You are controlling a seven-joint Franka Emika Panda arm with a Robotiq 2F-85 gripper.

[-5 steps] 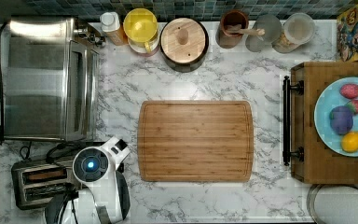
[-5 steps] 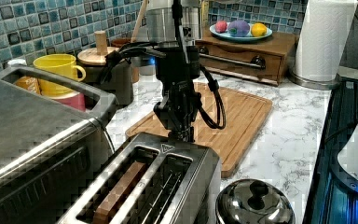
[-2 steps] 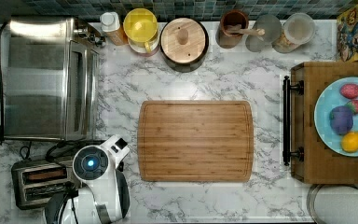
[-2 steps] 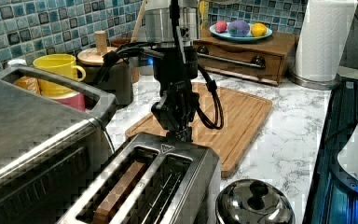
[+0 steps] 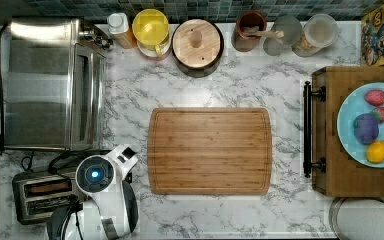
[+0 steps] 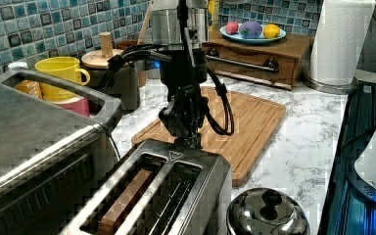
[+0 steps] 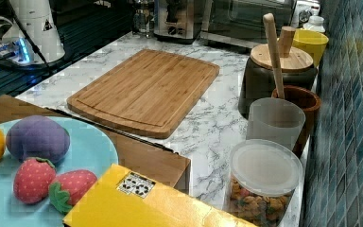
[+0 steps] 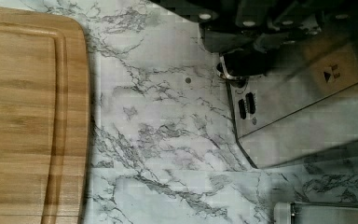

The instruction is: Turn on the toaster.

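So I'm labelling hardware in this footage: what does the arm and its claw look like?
The arm is white with black joints, and a round black cap on it glows blue. The claw end is black, with looping black cables alongside.

Worktop (image 5: 220, 215): white marble with grey veining. Cutting board (image 5: 210, 150): light brown wood with straight grain. Toaster (image 6: 176, 196): brushed silver steel with a small black triangle mark on top. Toaster oven (image 5: 45, 82): silver steel. Wall tiles (image 6: 29, 29): small squares in mixed blue and teal. Mug (image 5: 151, 27): yellow. Plate (image 5: 347, 125): pale blue, carrying red, purple and yellow fruit. Robot arm (image 5: 110, 200): white, with a blue light. End effector (image 6: 186, 142): black.
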